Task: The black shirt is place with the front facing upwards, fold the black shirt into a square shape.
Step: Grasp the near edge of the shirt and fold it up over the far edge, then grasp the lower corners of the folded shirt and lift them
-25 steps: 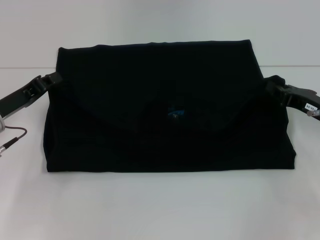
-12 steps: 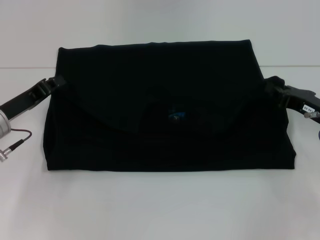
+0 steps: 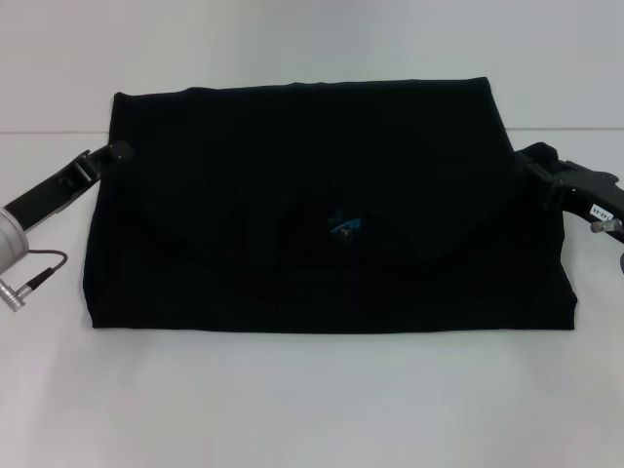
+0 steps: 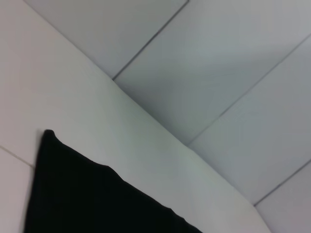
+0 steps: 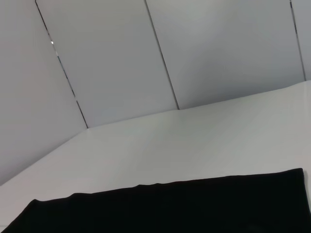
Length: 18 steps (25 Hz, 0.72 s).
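Shirt (image 3: 322, 205) lies centre frame on the white tabletop (image 3: 312, 400), folded to a wide black block, far edge narrower than near edge. Curved fold line crosses the middle; small blue neck tag (image 3: 344, 225) shows at centre. No lettering visible on the shirt. Left gripper (image 3: 115, 153) sits at the shirt's left edge, mid-left of frame; right gripper (image 3: 534, 168) at the right edge, mid-right. Cannot tell the state of either pair of jaws.
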Each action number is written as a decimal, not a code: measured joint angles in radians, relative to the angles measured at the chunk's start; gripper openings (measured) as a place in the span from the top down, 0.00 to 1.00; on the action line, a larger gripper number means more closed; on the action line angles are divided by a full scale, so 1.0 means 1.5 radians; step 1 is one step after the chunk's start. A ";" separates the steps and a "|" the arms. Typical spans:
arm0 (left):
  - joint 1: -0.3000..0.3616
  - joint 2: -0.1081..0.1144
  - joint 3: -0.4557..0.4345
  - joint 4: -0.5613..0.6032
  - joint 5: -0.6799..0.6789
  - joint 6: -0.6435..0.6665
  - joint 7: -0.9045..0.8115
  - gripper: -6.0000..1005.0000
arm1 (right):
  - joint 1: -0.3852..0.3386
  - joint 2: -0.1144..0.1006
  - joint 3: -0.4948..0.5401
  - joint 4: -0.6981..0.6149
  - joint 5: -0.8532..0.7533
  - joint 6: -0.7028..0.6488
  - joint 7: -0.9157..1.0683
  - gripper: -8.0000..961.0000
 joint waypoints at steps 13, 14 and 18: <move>0.014 0.013 0.001 0.005 -0.006 0.093 0.035 0.36 | -0.036 -0.003 0.013 -0.008 0.044 -0.082 -0.008 0.36; 0.016 0.016 0.001 0.006 -0.006 0.115 0.044 0.32 | -0.044 -0.003 0.014 -0.008 0.059 -0.097 -0.013 0.32; 0.028 0.031 0.005 0.009 -0.003 0.201 0.065 0.18 | -0.073 -0.006 0.012 -0.016 0.085 -0.145 -0.025 0.16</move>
